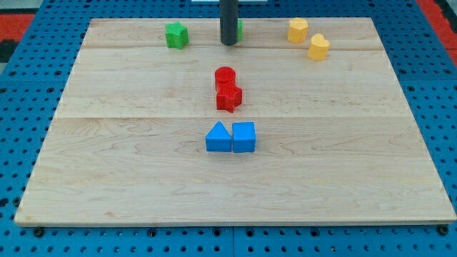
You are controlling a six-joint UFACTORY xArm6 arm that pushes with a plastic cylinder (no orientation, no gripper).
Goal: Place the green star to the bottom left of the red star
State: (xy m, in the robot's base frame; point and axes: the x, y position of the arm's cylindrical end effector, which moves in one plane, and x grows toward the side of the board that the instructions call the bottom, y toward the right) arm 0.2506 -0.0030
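Note:
A green block [176,35] with a jagged, star-like outline sits near the view's top left of the wooden board [107,164]. A second green block [239,28] shows only as a sliver behind my rod, so its shape cannot be made out. The red star [229,98] lies at the board's middle, touching a red cylinder [225,76] just above it. My tip [228,43] rests at the view's top centre, right of the first green block, against the hidden green one, and well above the red pair.
A blue triangle [218,137] and a blue cube [244,137] sit side by side below the red star. Two yellow blocks [298,29] [319,47] lie at the view's top right. A blue pegboard surrounds the board.

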